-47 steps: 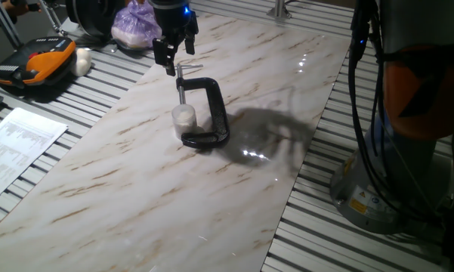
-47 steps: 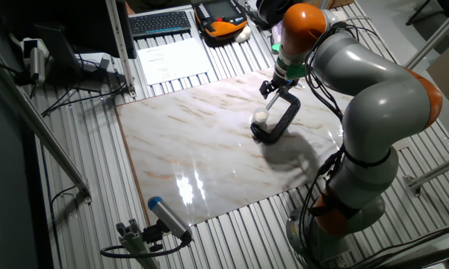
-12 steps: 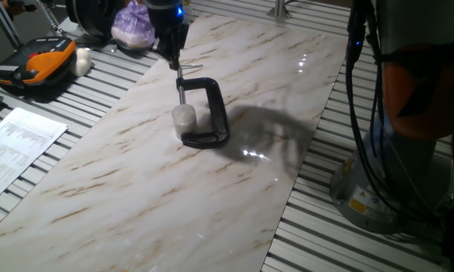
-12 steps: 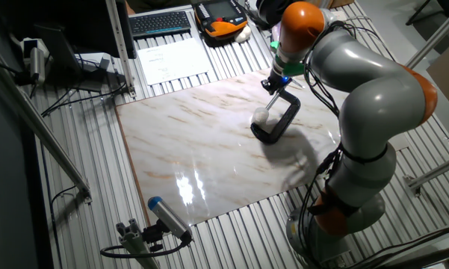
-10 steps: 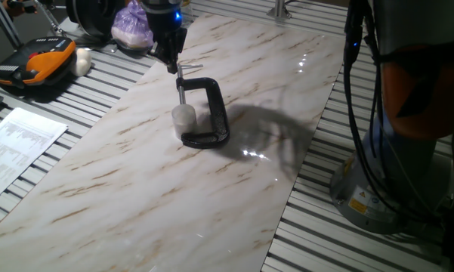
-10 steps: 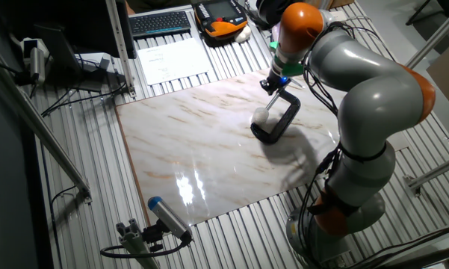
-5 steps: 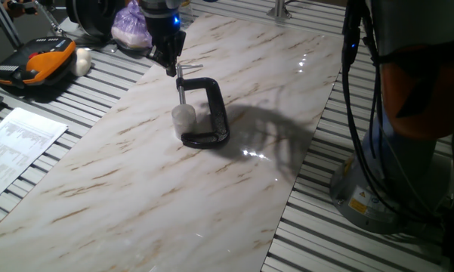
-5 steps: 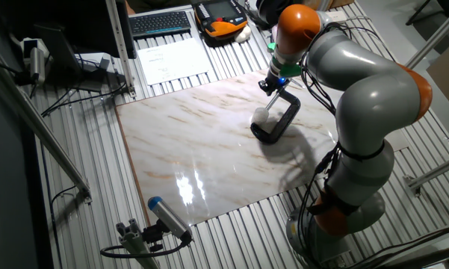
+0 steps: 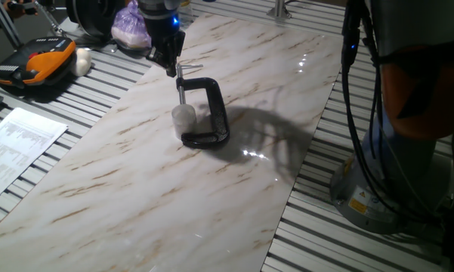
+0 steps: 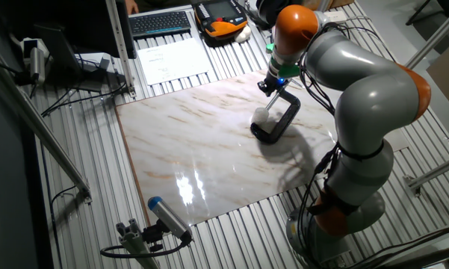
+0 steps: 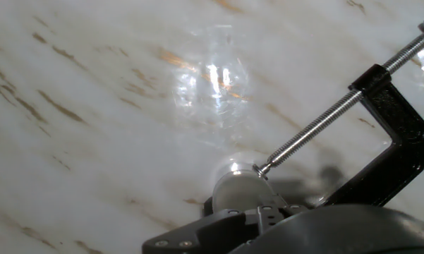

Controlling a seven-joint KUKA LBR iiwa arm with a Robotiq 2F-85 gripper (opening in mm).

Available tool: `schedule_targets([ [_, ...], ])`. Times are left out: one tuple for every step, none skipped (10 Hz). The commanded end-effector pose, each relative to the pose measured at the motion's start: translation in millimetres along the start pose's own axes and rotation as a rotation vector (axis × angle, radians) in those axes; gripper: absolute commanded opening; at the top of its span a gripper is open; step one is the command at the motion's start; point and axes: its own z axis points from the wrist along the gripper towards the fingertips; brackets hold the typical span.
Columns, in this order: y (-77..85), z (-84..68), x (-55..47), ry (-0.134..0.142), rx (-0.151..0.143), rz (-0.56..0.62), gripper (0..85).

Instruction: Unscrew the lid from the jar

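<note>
- Gripper [image 9: 171, 66] sits above the jar, away from the top end of the black C-clamp's [image 9: 211, 113] screw [image 9: 180, 89], fingers drawn in narrow; they don't pinch the screw handle.
- Jar [image 9: 183, 117] stands on the marble tabletop [image 9: 211, 189], pinned inside the clamp between screw tip and lower jaw.
- Lid [image 11: 236, 189] on the jar, screw tip touching it in the hand view.
</note>
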Motion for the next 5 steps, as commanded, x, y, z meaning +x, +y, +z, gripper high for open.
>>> schedule_targets([
  [1.1,0.1,1.3,0.005,-0.003,-0.004,0.0],
  [3.2,3.2,2.3,0.006,-0.003,-0.004,0.0],
  [5.1,8.2,2.6,0.000,-0.006,-0.004,0.0],
  [7.8,14.8,3.1,-0.004,0.015,-0.006,0.0],
  [8.3,18.0,2.6,-0.003,0.032,-0.010,0.0],
])
